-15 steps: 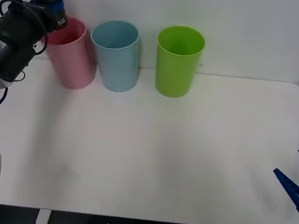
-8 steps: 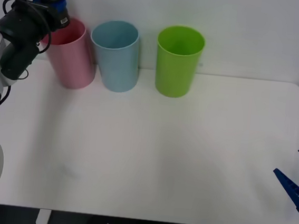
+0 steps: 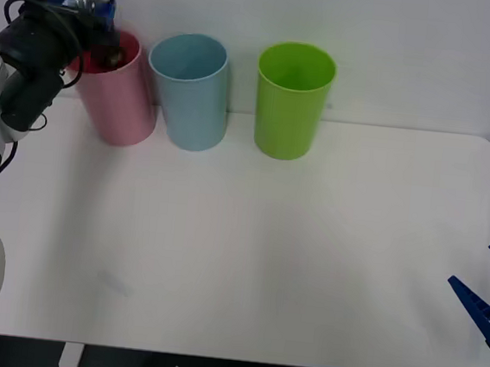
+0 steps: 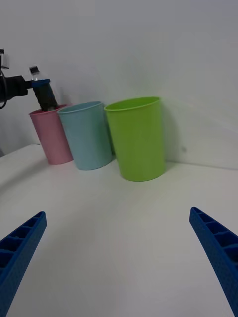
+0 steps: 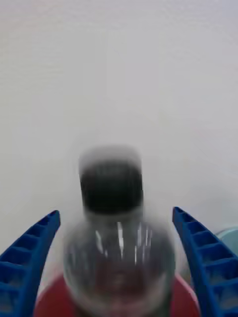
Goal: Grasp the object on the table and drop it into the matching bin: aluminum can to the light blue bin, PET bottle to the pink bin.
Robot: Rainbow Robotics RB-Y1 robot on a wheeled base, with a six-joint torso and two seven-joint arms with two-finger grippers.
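Release step, upper left of frame: the PET bottle (image 3: 94,15) is seen dropping between the opened jaws of the left gripper (image 5: 116,262) into the pink bin (image 3: 115,93); withdrawal is judged next, while the right gripper (image 4: 119,267) is parked open at lower right.

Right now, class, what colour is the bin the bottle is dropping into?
Pink. The bottle is at the mouth of the pink bin, best seen in the front view.

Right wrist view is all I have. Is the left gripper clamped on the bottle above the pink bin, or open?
Observer: Open. In the left wrist view the left gripper has its fingers standing apart from the bottle on both sides.
Operator: Is the bottle over the pink bin's mouth?
Observer: Yes. The front view, from above, shows it tilted, its lower end over the opening of the pink bin.
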